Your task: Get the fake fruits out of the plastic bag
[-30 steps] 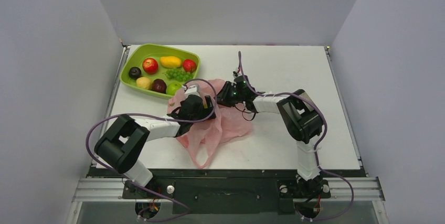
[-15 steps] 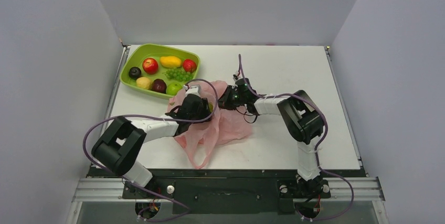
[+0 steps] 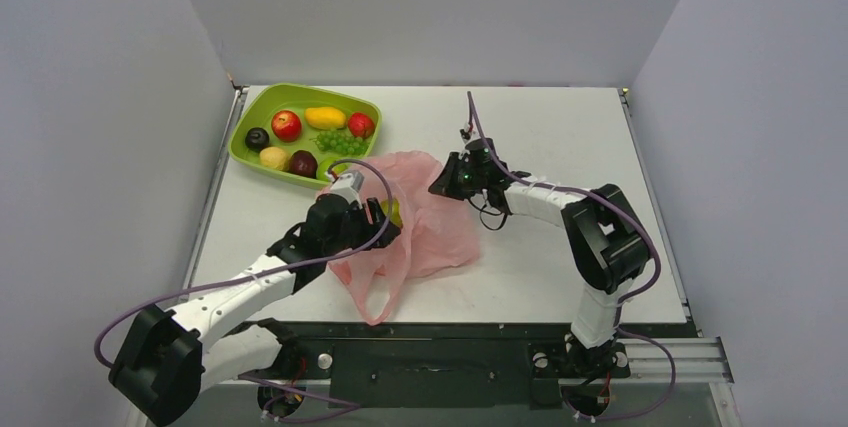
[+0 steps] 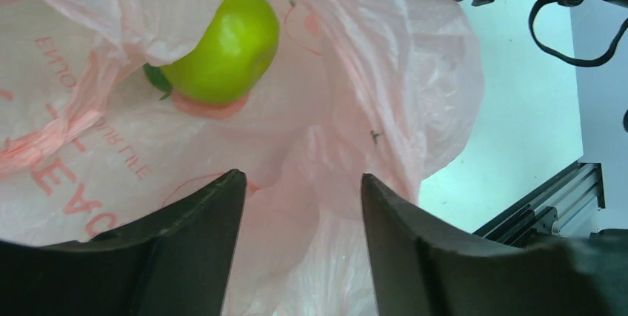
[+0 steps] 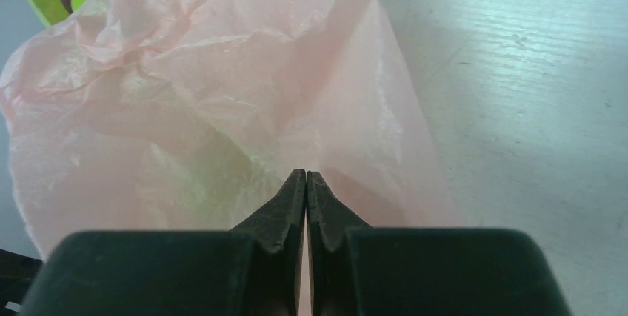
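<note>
The pink plastic bag [image 3: 430,237] lies crumpled mid-table. A green apple [image 3: 391,212] sits in its open mouth; it also shows in the left wrist view [image 4: 226,53], wrapped round by bag film [image 4: 355,72]. My left gripper [image 3: 375,227] is open and empty just short of that apple, its jaws apart over the bag [image 4: 302,179]. My right gripper [image 3: 441,185] is shut on the bag's far right edge and holds it up; its fingers [image 5: 306,177] are pressed together on the film [image 5: 185,94]. Anything else inside the bag is hidden.
The lime-green tray [image 3: 248,119] at the far left holds a plum [image 3: 257,137], red apple [image 3: 286,125], mango [image 3: 325,117], another red apple [image 3: 360,125], grapes [image 3: 340,142], lemon [image 3: 273,157], dark red apple [image 3: 303,163] and green apple [image 3: 330,169]. The bag's handle [image 3: 375,297] reaches the table's front edge.
My left gripper has risen a little over the bag, and the green apple now shows in the bag mouth. My right gripper moved right, pulling the bag edge.
</note>
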Tool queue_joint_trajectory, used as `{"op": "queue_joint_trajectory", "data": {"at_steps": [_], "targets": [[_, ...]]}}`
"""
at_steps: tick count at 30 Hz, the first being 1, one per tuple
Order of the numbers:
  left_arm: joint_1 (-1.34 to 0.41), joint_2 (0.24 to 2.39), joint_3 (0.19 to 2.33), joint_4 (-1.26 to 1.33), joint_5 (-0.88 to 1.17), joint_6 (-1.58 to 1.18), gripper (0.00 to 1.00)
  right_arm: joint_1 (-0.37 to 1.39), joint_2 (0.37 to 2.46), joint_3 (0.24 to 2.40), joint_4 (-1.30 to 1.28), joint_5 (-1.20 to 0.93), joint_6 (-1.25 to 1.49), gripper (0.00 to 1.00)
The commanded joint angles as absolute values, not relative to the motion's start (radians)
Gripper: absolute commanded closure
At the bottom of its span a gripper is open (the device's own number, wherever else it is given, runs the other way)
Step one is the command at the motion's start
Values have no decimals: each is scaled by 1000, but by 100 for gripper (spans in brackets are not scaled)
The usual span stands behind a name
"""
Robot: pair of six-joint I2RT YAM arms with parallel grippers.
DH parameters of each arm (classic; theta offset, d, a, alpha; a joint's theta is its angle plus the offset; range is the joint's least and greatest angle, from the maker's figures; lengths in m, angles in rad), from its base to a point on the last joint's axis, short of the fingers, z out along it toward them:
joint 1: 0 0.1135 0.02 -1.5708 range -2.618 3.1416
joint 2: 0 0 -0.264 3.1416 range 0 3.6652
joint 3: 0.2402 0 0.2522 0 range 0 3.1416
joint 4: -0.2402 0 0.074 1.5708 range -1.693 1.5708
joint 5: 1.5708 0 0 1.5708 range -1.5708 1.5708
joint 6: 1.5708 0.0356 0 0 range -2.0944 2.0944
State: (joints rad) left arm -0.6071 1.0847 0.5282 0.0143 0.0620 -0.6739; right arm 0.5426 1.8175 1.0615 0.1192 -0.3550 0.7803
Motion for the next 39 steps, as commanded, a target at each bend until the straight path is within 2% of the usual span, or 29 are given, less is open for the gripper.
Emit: {"op": "queue_joint_trajectory", "data": {"at_steps": [1,5,12,25,36,39], "targets": [[-587,1061,512,-22,50,-696,40,551,1782,1066,99,-360,712,100],[-571,1114,523,60,-4,-724,32,586,1787,1117,65,-345,698,100],[-547,1259,616,136,-94,-747,25,587,1826,1180,57,-334,718,100],[-538,1428,699,168,-114,-828,19,589,1920,1181,123,-357,763,100],[-540,1647,820,84,-132,-832,20,604,1953,1171,158,-372,782,100],[-540,1668,797,115,-99,-827,32,605,1953,1165,159,-372,781,100]]}}
